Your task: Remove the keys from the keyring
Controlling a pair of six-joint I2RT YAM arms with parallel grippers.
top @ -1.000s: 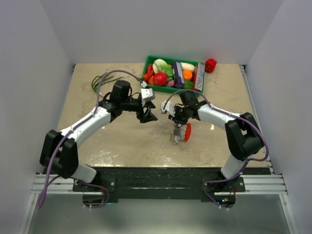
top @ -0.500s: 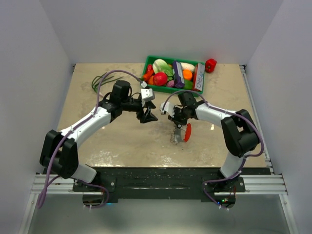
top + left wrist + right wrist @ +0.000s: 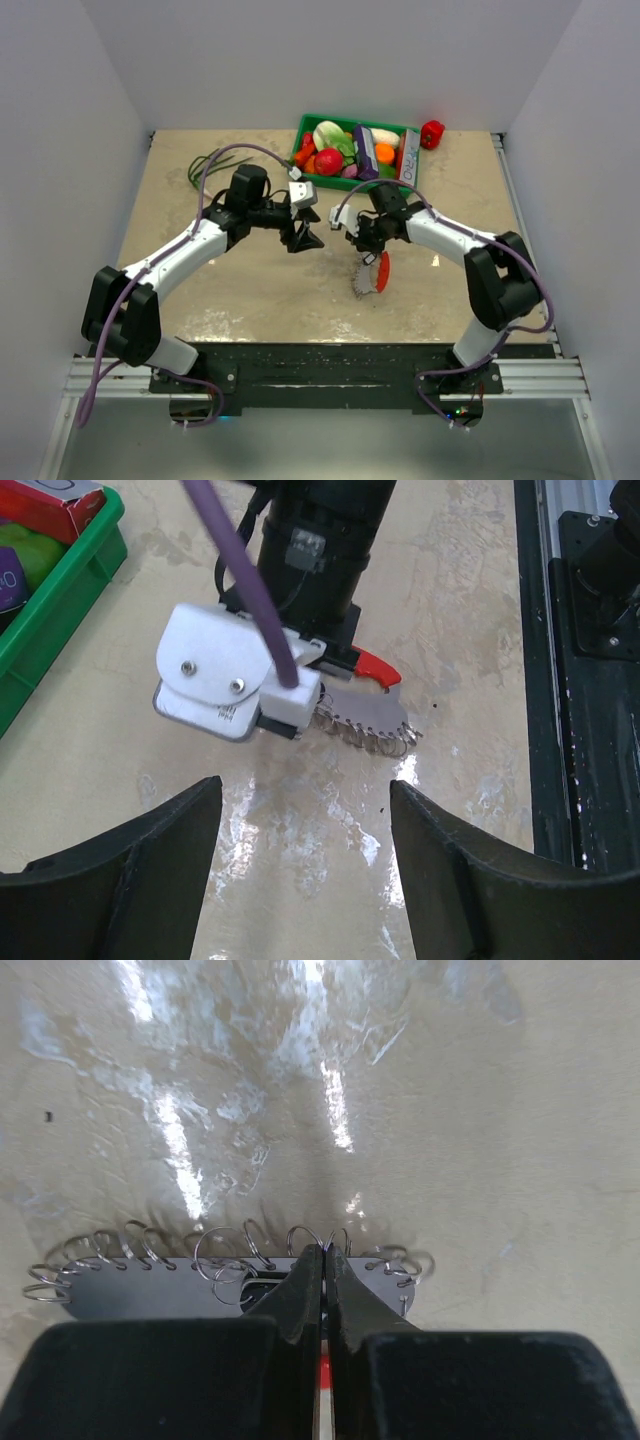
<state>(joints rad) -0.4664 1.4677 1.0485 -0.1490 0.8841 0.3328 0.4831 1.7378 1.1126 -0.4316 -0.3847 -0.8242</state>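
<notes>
With the right gripper (image 3: 322, 1256) pinching the keyring (image 3: 228, 1257) at lower centre, the left gripper (image 3: 305, 792), fingers spread, should grasp one of the keys (image 3: 365, 715) squarely.

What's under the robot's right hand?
A red tag and a flat silvery strip edged with little wire rings. The right gripper is shut at the rings; its fingers hide part of the strip, so separate keys can't be made out.
</notes>
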